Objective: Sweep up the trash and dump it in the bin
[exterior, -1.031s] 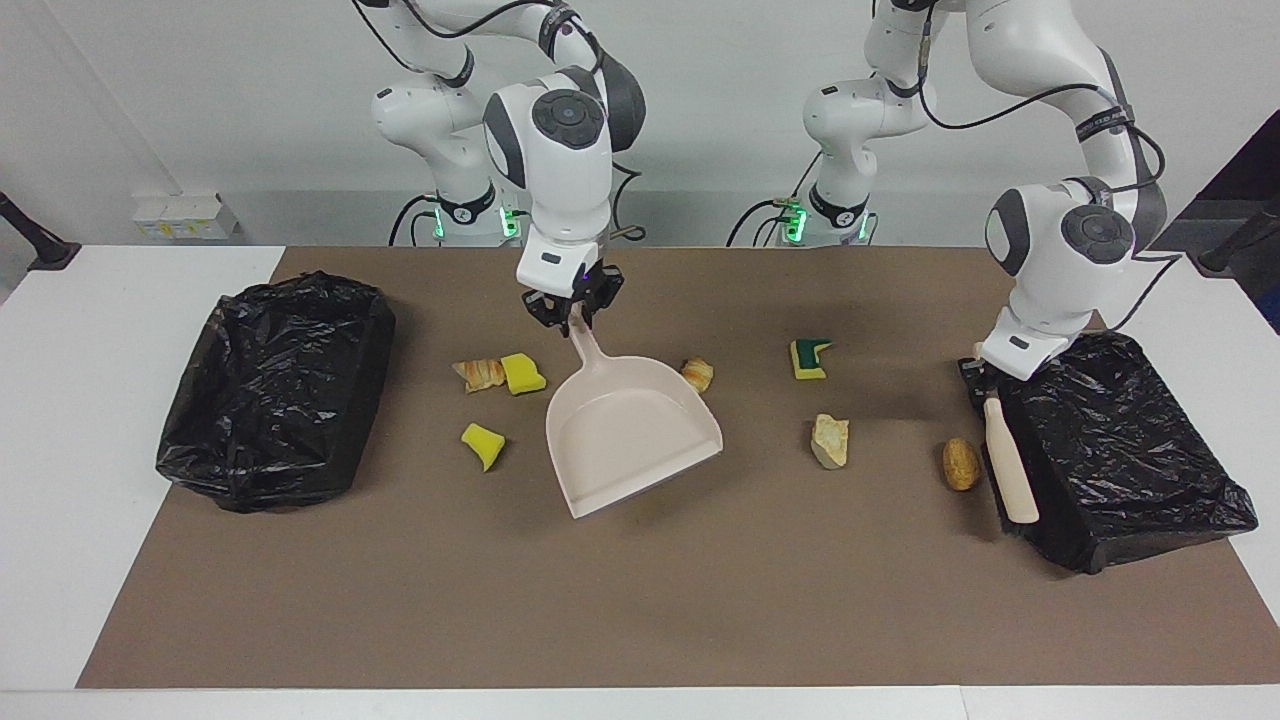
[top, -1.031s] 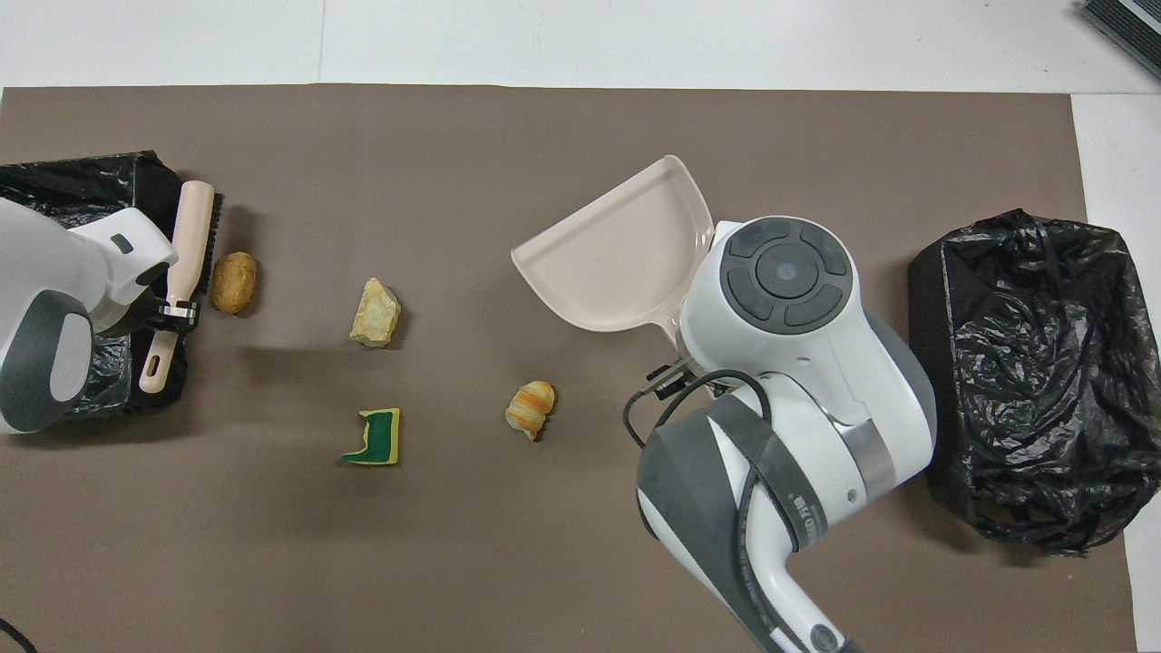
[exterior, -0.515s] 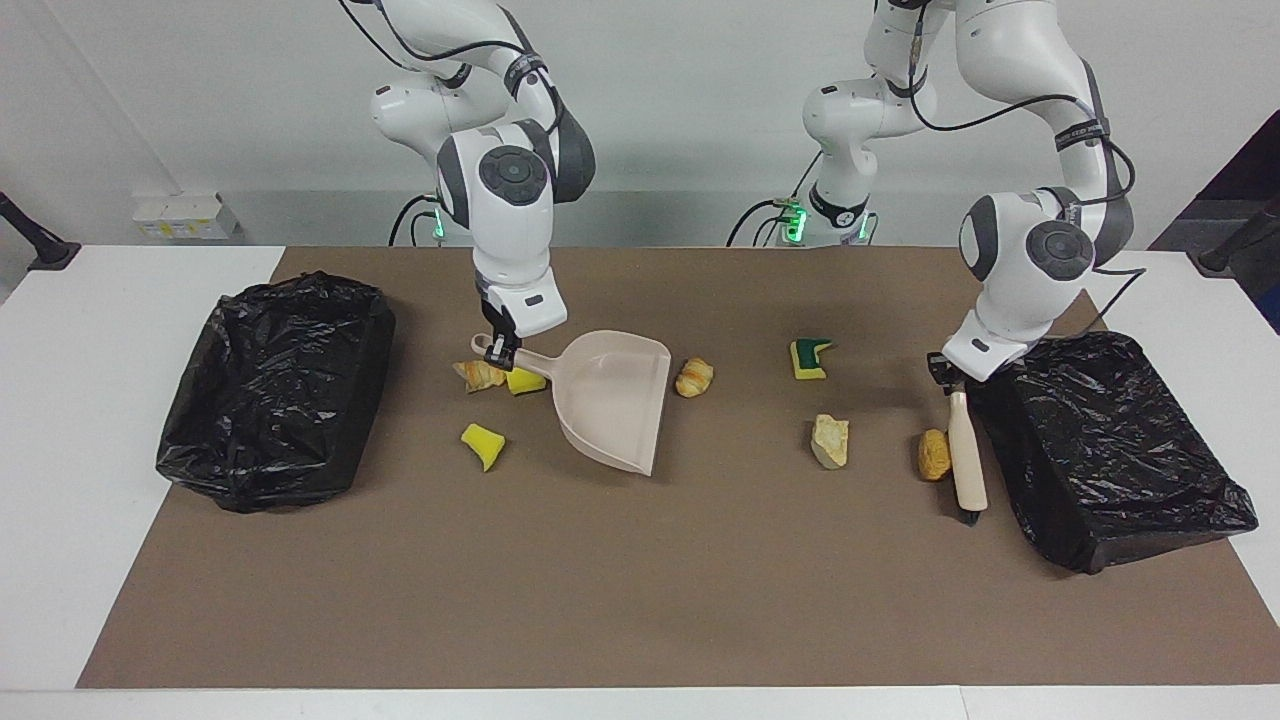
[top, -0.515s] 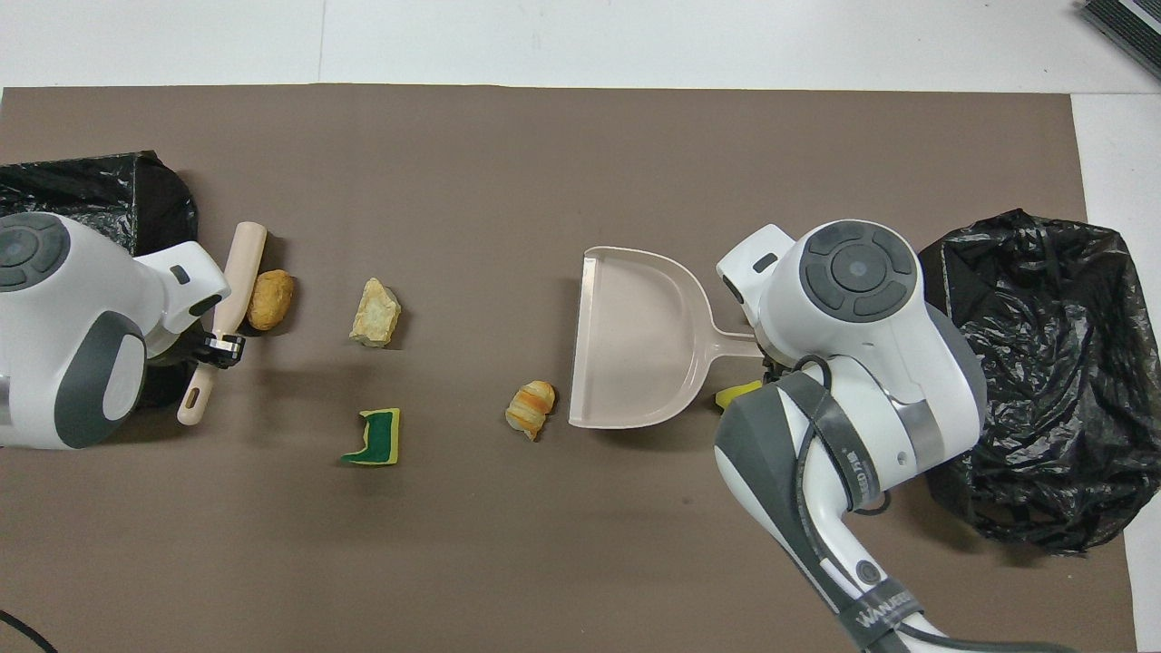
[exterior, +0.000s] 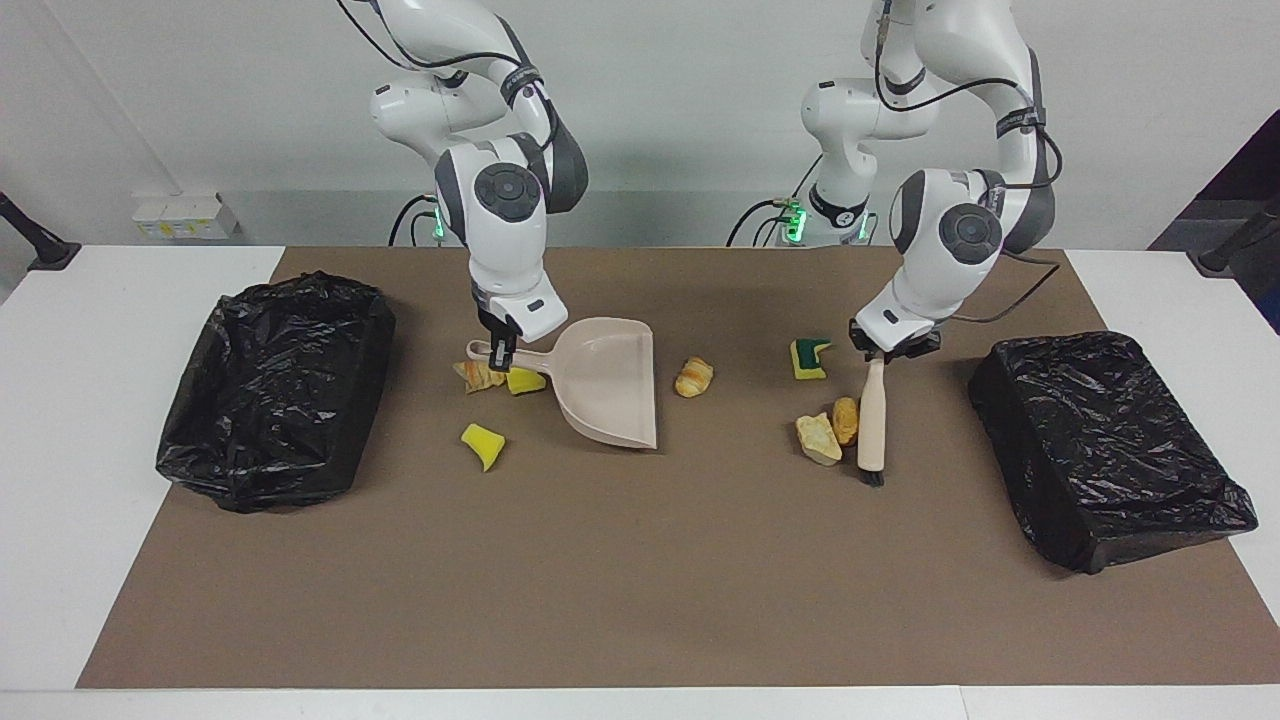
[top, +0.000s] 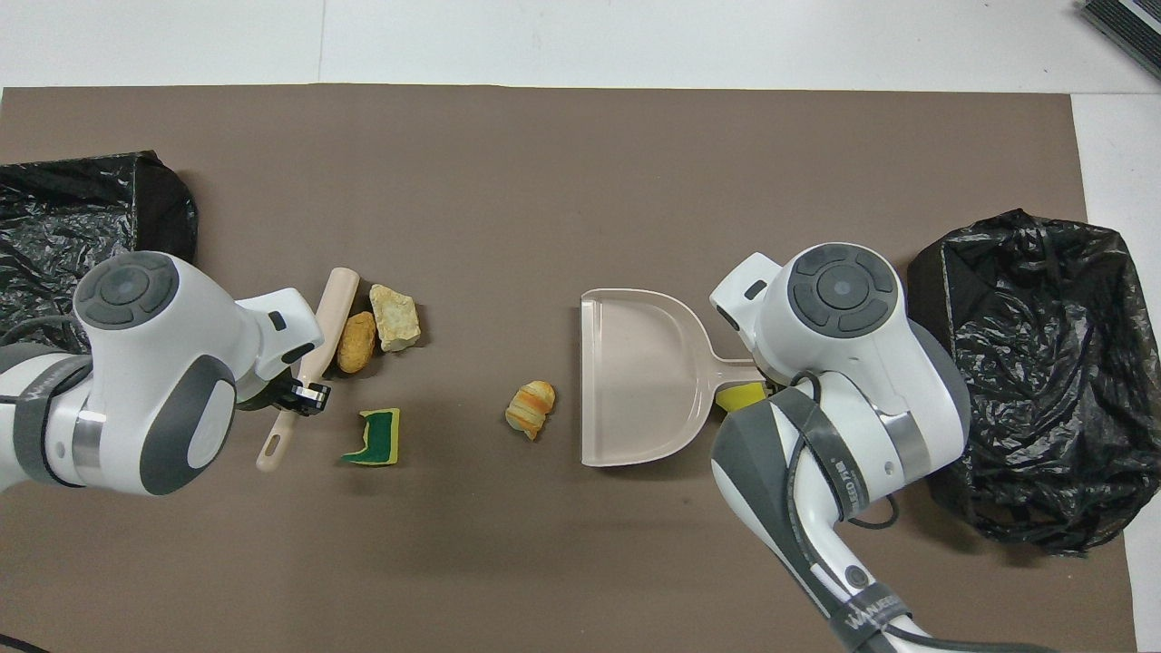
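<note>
My right gripper (exterior: 500, 352) is shut on the handle of the beige dustpan (exterior: 610, 385), which is held above the mat with its mouth toward the left arm's end. My left gripper (exterior: 882, 352) is shut on the beige brush (exterior: 871, 425), bristles down against a brown bread bit (exterior: 846, 420) and a pale chunk (exterior: 818, 439). More trash: a croissant bit (exterior: 693, 377) near the pan's mouth, a green-layered sponge (exterior: 808, 358), and beside the pan's handle a croissant chunk (exterior: 479, 374) and two yellow sponge pieces (exterior: 524, 380) (exterior: 483, 444).
Black bag-lined bins stand at both ends of the brown mat: one (exterior: 275, 390) at the right arm's end, one (exterior: 1110, 450) at the left arm's end. In the overhead view the right arm's wrist (top: 839, 299) covers its gripper and the trash beside the pan's handle.
The left arm has swept the brush from beside its bin toward the middle, pushing the brown bread bit against the pale chunk. The right arm has turned the dustpan and lowered it.
</note>
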You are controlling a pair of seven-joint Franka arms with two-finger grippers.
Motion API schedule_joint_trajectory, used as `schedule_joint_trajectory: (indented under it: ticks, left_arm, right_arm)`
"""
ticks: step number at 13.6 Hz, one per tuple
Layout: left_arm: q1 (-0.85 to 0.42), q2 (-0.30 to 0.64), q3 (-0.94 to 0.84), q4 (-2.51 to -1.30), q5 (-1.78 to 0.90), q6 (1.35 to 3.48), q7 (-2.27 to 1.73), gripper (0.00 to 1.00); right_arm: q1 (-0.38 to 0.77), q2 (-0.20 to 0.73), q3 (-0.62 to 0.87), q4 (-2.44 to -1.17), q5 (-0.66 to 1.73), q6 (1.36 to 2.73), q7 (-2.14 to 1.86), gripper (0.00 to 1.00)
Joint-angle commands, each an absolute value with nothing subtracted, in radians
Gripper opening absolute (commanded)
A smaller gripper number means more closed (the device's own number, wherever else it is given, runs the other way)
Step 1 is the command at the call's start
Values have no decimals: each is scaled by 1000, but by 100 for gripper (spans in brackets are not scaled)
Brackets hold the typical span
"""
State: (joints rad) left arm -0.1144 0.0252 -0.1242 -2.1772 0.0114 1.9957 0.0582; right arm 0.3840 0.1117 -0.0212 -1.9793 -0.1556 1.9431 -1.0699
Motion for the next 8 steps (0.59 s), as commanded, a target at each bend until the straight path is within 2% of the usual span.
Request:
schedule_joint_trajectory:
  ticks: [1,8]
  left_arm:
    - [-187,-17,-109,-2223,-34,1991,64,0]
    - [-343,-38,-109,-2244,-167,2011,45,0]
  right_arm:
    - [396,78,-15,-2008,-158,1925,-1004,0]
    - [420,84,-15,-2022,-169,1928,-939,0]
